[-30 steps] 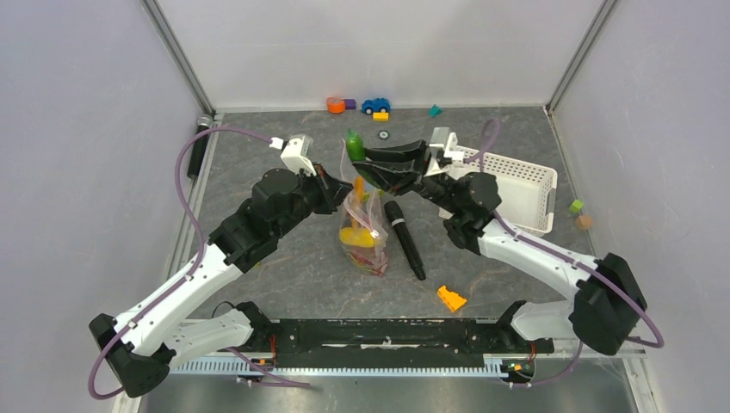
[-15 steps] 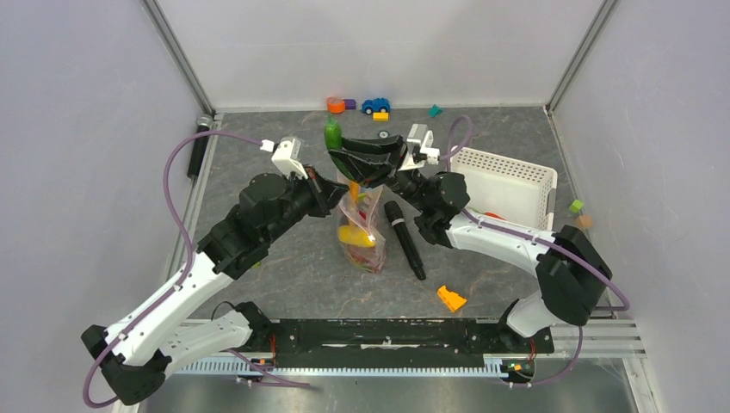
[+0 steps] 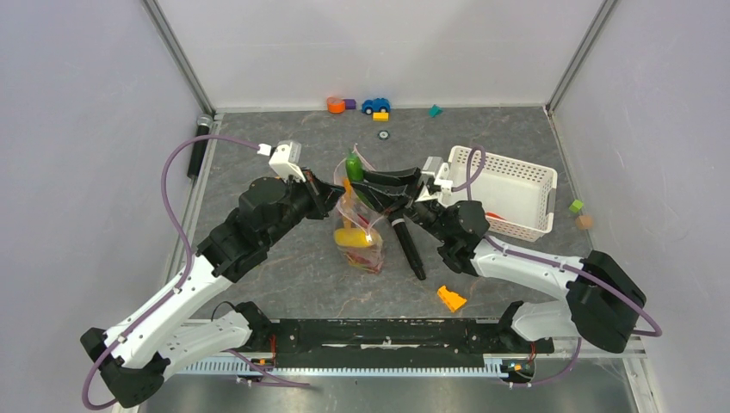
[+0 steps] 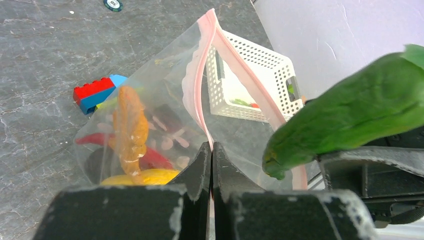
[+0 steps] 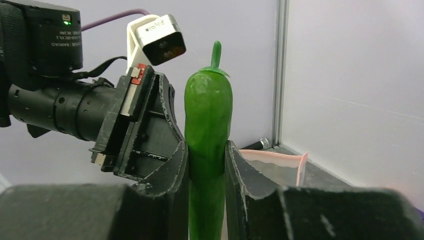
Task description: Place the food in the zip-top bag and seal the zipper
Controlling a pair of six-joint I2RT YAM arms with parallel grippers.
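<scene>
Right tool point(image 5: 206, 155) is pinching the green pepper point(image 5: 207, 105) beside the part-filled zip-top bag point(image 4: 165, 95), left tool point(image 4: 211, 152) pinching its unsealed zipper point(image 4: 197, 80).

The right hand point(image 3: 366, 175) swings the pepper point(image 3: 354, 163) out toward the far left, then brings it back and down. The pepper now sits lower and nearer than a second ago, just above the mouth of the bag point(image 3: 361, 234) and close beside the left hand point(image 3: 331, 191). The right arm point(image 3: 465, 225) folds its elbow back toward the near edge and still covers part of the left end of the basket point(image 3: 516, 185). The left arm point(image 3: 258, 215) has edged slightly to the left.
</scene>
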